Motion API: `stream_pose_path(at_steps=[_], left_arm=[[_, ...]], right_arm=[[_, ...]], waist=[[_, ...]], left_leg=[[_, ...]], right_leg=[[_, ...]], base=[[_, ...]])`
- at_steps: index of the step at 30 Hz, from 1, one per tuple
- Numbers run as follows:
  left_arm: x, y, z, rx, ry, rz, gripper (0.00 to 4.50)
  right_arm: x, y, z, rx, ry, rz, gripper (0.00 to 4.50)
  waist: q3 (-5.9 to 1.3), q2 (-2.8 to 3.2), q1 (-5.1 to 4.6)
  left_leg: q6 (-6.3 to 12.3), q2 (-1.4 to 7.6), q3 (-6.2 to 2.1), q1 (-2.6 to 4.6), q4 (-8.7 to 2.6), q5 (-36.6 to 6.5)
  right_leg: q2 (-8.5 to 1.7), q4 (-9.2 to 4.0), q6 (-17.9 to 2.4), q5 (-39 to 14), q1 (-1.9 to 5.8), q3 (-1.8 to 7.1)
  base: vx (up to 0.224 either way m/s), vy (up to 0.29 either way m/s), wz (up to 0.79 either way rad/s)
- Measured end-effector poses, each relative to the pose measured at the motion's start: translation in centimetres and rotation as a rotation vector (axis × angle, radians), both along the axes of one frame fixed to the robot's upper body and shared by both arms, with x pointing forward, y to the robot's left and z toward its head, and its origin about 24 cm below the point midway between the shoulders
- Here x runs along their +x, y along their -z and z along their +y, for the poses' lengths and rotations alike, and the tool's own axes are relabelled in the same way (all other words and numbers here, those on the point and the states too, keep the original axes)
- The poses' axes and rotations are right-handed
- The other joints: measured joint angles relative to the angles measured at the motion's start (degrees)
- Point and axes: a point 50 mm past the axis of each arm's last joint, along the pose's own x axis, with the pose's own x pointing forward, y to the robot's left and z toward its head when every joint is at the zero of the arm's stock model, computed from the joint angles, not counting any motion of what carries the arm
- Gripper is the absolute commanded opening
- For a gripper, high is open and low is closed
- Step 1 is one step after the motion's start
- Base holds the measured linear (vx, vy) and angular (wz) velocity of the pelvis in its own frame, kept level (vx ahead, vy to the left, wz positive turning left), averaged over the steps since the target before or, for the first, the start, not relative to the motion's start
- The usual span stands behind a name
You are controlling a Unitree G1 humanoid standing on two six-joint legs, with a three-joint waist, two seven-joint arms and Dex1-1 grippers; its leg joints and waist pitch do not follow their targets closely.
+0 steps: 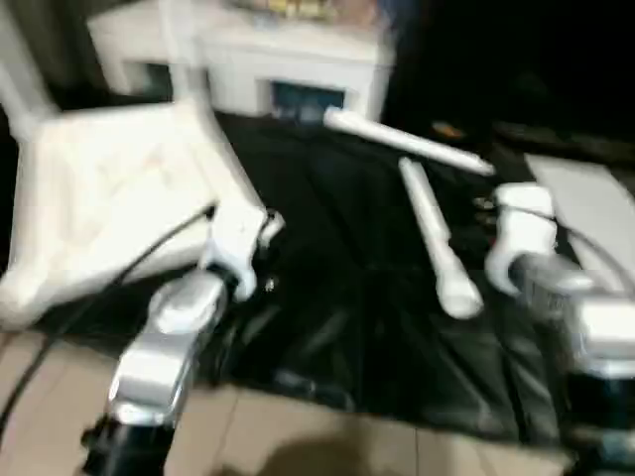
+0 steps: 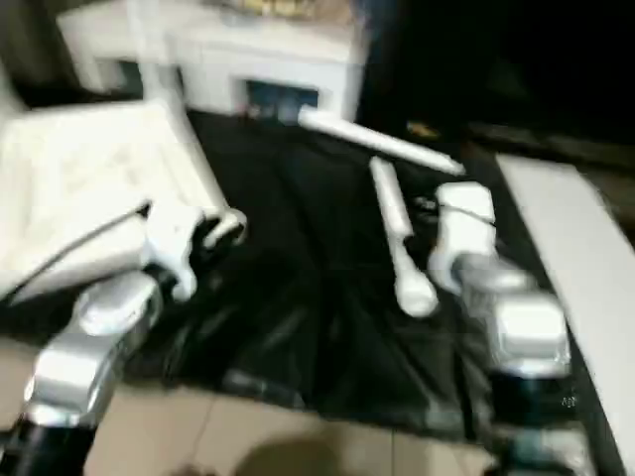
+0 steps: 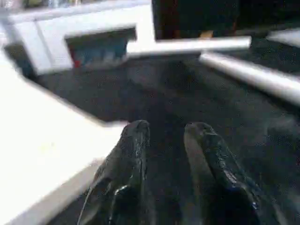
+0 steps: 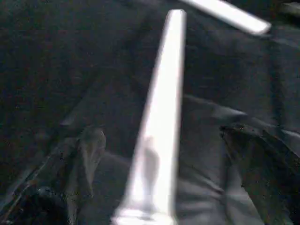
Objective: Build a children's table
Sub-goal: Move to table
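White tabletop [image 1: 99, 198] at left of the frame on black sheet [image 1: 337, 297], 2 loose white legs [image 1: 437, 238] at centre right, silver forearms rising from both lower corners, white cabinet [image 1: 288, 59] along the top

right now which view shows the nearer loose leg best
The right wrist view: the nearer leg runs up the middle between the open right hand's fingers. Both eye views show it whole but blurred on the black sheet; the left wrist view catches a stretch.
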Motion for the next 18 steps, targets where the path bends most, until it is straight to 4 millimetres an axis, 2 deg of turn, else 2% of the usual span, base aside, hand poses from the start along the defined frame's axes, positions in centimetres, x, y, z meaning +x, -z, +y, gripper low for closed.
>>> stream_pose_path(at_steps=[1,2,3,7,13,18], left_arm=[[0.1,-0.4,-0.2,0.005,0.017,-0.012,1.54],[0.1,-0.6,-0.3,0.004,0.030,-0.022,1.54],[0.0,-0.7,-0.4,0.001,0.045,-0.020,1.54],[-0.4,-0.9,-1.1,-0.018,0.082,-0.012,1.54],[-0.6,-0.7,-1.4,-0.014,0.093,-0.006,1.54],[-0.6,-0.7,-1.1,0.004,0.092,-0.002,1.54]], right_arm=[[0.0,0.4,0.0,0.020,-0.006,0.025,4.50],[0.0,1.0,0.0,0.040,-0.010,0.054,4.50],[0.0,1.4,0.0,0.068,-0.019,0.077,4.50],[0.6,1.0,0.4,0.122,-0.044,0.077,4.50],[0.8,2.0,0.3,0.104,0.010,0.078,4.50],[0.8,2.3,0.2,0.096,0.029,0.090,4.50]], waist=[[-0.19,0.42,0.39],[0.00,0.10,0.32],[0.06,0.04,0.18],[0.08,0.14,-0.69],[0.10,0.08,-2.01],[0.11,0.06,-1.94]], left_leg=[[-1.01,0.00,0.32,0.33,-0.71,1.4],[-1.08,0.36,0.88,0.11,-1.44,1.9],[-0.95,0.74,1.31,-0.07,-1.91,2.2],[-0.89,1.41,1.33,-0.65,-2.12,2.5],[-0.81,1.41,1.60,-0.75,-2.39,2.5],[-0.65,1.42,1.73,-0.76,-2.57,2.6]], right_leg=[[0.13,-0.21,-0.4,0.6,-0.46,-0.07],[0.48,-0.99,-0.6,1.6,-0.55,0.05],[0.70,-1.84,-1.2,2.7,-0.57,-0.02],[1.30,-3.67,-1.4,4.0,-0.39,-0.26],[1.29,-4.56,-1.2,4.5,-0.32,-0.17],[1.29,-4.76,-1.1,4.5,-0.34,-0.16]], base=[[0.021,-0.055,0.03],[-0.057,-0.047,0.22],[0.000,0.000,0.00],[0.000,0.000,0.00],[0.000,0.000,0.00],[0.000,0.000,0.00]])
